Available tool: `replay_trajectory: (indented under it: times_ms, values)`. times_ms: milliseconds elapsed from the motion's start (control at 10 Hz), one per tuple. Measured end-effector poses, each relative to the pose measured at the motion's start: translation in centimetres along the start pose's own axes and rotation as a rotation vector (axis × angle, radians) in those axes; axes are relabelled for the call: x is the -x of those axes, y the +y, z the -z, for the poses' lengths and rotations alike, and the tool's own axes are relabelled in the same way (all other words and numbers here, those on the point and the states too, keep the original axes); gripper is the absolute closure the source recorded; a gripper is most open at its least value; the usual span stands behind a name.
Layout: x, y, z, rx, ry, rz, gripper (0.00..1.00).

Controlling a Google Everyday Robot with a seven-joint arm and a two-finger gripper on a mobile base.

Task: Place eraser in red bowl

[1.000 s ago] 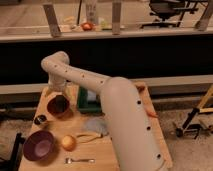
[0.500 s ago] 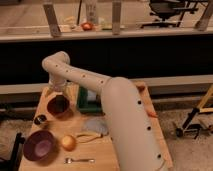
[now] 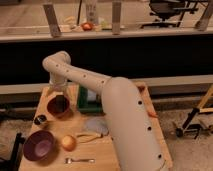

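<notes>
Eraser (image 3: 59,106) | dark block, seemingly lying inside red bowl (image 3: 50,111) | gripper (image 3: 57,90) hanging just above it, jaws spread wide, holding nothing | nothing has shifted this past second, so the drop looks done; only retreat remains

Camera-side of the tool (image 3: 57,93) above the table's (image 3: 99,150) far-left part lie a dark tin (image 3: 40,119), purple bowl (image 3: 39,145), round orange fruit (image 3: 68,143) and metal utensil (image 3: 79,160).
</notes>
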Motion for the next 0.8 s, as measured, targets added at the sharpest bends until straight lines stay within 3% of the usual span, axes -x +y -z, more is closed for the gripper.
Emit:
replay_trajectory:
  times_ms: [800]
  values:
    - [-0.08, -0.32, 0.03, 0.005, -0.006, 0.0, 0.2]
